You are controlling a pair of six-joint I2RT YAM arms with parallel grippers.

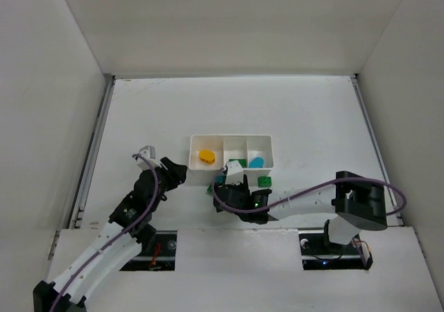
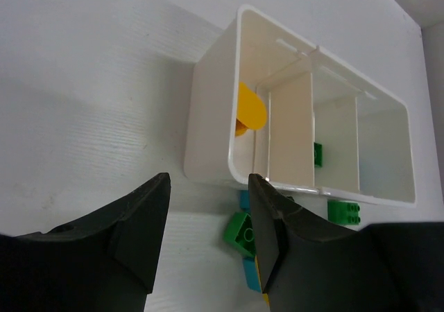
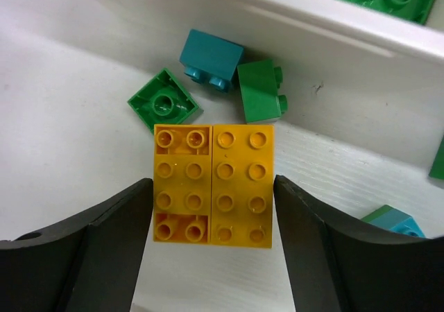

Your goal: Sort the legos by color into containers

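Two yellow legos (image 3: 214, 184) lie side by side, studs up, on the table in front of the white tray (image 3: 333, 41). My right gripper (image 3: 214, 208) has one finger against each outer side of the pair. Just beyond them lie a green sloped lego (image 3: 164, 102), a teal lego (image 3: 211, 57) and a green lego (image 3: 260, 90). In the top view the tray (image 1: 197, 140) holds a yellow piece (image 1: 207, 157) in its left compartment, green (image 1: 234, 163) in the middle and cyan (image 1: 257, 161) on the right. My left gripper (image 2: 208, 187) is open and empty by the tray's left front corner.
A further green lego (image 1: 264, 181) lies in front of the tray's right end, and a cyan-and-green piece (image 3: 392, 222) sits to the right of my right fingers. White walls enclose the table on three sides.
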